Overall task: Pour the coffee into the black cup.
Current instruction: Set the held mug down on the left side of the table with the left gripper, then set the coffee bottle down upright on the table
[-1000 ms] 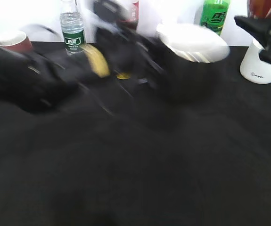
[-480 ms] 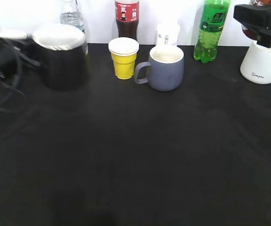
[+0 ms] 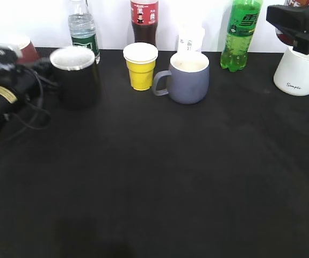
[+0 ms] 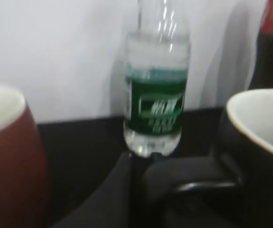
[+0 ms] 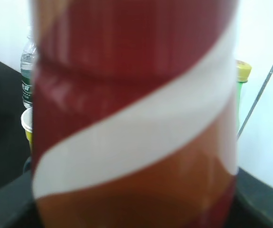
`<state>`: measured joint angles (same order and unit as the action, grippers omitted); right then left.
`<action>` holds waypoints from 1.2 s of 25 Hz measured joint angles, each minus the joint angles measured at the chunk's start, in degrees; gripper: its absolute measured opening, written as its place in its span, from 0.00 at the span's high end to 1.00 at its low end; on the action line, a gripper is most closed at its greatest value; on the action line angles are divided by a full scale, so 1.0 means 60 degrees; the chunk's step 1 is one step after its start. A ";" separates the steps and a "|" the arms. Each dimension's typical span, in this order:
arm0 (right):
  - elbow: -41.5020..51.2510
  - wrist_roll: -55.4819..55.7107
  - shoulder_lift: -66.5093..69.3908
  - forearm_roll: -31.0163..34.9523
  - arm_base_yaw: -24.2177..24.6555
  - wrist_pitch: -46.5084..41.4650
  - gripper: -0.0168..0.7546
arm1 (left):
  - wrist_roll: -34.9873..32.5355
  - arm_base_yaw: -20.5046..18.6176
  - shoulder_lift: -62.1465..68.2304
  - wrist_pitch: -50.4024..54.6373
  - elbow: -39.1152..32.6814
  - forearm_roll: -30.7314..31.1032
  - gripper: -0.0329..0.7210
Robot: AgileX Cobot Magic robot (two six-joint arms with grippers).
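Observation:
The black cup (image 3: 76, 75), white inside, stands at the far left of the black table. My left gripper (image 3: 42, 72) is at its left side and shut on its handle. In the left wrist view the cup (image 4: 259, 142) is at the right, and the dark jaws (image 4: 138, 166) close around the handle at the bottom. My right gripper (image 3: 299, 24) hangs at the top right, shut on the coffee bottle (image 3: 299, 6). The bottle's red and white wrap and brown liquid (image 5: 136, 118) fill the right wrist view. The bottle is held above a white mug (image 3: 299, 72).
A reddish-brown mug (image 3: 26, 49) and a water bottle (image 3: 83, 29) stand behind the black cup. A cola bottle (image 3: 144, 19), a yellow cup (image 3: 141, 65), a grey-blue mug (image 3: 188, 77), a small white bottle (image 3: 191, 37) and a green bottle (image 3: 242, 32) line the back.
My left gripper has carried the black cup from the middle of the table to the far left. The right gripper with the coffee bottle has stayed in place.

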<state>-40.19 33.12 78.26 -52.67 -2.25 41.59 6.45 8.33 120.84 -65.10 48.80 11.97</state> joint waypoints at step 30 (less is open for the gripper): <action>-0.0010 -0.2667 0.4837 0.3474 0.0000 0.1731 0.29 | 0.0180 0.1443 -0.7567 0.2609 -0.4329 0.1689 0.64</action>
<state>-40.25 17.12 107.28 -31.83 -2.25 51.98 7.53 16.99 75.43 -49.44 22.83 22.10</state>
